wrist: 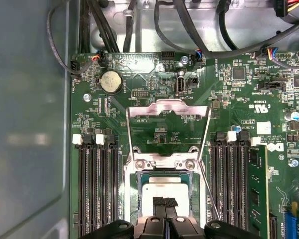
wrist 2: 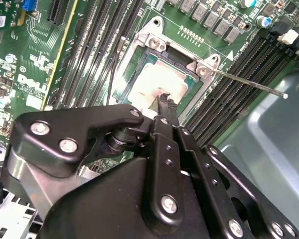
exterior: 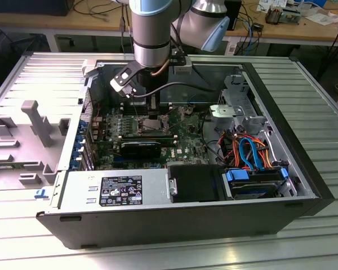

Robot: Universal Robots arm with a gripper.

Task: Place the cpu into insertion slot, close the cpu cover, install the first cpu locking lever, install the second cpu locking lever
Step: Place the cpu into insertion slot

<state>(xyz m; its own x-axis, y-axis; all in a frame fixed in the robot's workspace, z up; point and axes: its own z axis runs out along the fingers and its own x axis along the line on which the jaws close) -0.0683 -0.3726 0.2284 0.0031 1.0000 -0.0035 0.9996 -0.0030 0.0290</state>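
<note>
A workbench strewn with cables runs along the far side of the room. In front of it an open computer case (exterior: pixel 304 185) lies on a ribbed metal table (exterior: pixel 321 90), its green motherboard (exterior: pixel 188 135) facing up. The arm reaches down into the case from the far side, and the gripper (wrist: pixel 165 201) hangs straight over the insertion slot (wrist: pixel 130 191).

In both wrist views the fingertips (wrist 2: pixel 164 102) are pressed together with nothing between them, and their tips are at or just above the top of the cpu (wrist: pixel 164 188). The cpu lies flat and square inside the slot's silver rim, so it looks seated.

The cpu cover (wrist: pixel 167 105) is swung open. It is hinged at the slot edge that faces the cable bundle (wrist: pixel 139 25), and its free edge points on towards those cables. From the gripper, then, the cover lies beyond the cpu on the cable side. A thin locking lever (wrist 2: pixel 249 82) stands raised beside the slot, slanting away from the hinge corner.
</note>
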